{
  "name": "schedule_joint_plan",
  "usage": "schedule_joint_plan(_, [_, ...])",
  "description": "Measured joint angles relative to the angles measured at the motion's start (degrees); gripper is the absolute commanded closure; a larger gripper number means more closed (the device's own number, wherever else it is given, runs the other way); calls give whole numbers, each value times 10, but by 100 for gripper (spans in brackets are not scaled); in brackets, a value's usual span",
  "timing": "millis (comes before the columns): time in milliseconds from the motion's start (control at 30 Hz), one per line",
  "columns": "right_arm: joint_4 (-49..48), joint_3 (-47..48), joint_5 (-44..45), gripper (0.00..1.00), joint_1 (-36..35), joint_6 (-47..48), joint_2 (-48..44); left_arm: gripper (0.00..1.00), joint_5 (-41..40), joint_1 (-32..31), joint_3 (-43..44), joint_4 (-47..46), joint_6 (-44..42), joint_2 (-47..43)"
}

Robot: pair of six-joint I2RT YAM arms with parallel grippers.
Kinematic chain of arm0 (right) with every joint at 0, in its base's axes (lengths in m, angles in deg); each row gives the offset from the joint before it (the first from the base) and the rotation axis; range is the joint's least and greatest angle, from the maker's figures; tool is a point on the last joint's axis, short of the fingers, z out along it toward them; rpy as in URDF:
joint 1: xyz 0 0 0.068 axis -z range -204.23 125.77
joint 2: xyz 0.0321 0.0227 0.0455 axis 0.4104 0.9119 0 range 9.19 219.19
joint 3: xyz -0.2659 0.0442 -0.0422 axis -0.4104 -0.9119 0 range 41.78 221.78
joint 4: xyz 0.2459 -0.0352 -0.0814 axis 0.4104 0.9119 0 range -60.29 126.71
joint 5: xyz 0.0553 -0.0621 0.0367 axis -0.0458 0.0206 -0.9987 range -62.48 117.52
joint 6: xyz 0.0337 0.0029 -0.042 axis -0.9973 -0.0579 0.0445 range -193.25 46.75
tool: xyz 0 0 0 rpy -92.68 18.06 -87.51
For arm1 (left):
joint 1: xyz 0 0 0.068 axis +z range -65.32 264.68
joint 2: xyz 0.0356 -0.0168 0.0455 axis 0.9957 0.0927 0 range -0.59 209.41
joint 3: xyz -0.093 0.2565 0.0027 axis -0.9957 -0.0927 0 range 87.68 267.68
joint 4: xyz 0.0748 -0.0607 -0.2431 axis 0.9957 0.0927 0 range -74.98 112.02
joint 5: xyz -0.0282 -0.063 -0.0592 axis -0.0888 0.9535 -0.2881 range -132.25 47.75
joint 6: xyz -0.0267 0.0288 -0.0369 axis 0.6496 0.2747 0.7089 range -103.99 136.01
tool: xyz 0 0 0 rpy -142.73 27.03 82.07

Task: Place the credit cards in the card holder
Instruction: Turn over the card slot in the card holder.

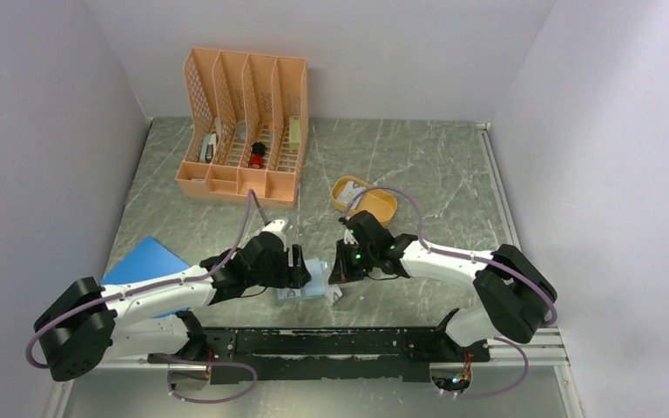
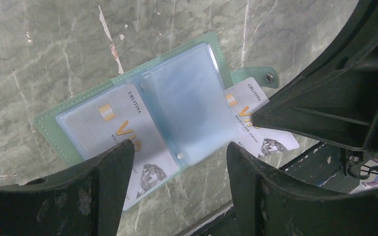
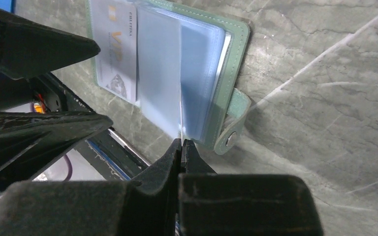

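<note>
Taking in the room first: plain pale walls boxing in the table [image 1: 418,165] on three sides. Finding the table grey-green, veined like marble, hard and slick-looking, so probably letting anything thin skate when nudged. Noting an orange desk organiser [image 1: 244,122] at the back, a blue sheet [image 1: 144,261] at the left and an orange oval tray [image 1: 364,198] right of centre, none touching the work.

Seeing the card holder [image 2: 49,128] lying open and flat near the front edge, between both arms. Hovering the left gripper [image 2: 179,150] released and empty just above it, jaws straddling its lower half. Pressing the right gripper [image 3: 182,142] clenched tight, tips pinching the second card, held up on edge over the holder.

Spotting two credit cards [image 2: 123,132]: one in the left pocket, its lower corner poking past the rim; the other at the right, held in the right gripper.

Worrying about three things: dragging the unanchored holder across the slick stone by pushing the held card against it; knocking the right card out of the right gripper; closing the left jaws on sleeve and card together, creasing both.
</note>
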Motion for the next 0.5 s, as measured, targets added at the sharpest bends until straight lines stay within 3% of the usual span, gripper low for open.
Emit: schedule_joint_plan(500, [-52,0,-42,100,-1,-22,1,34,-8,0,13,17,-13,19])
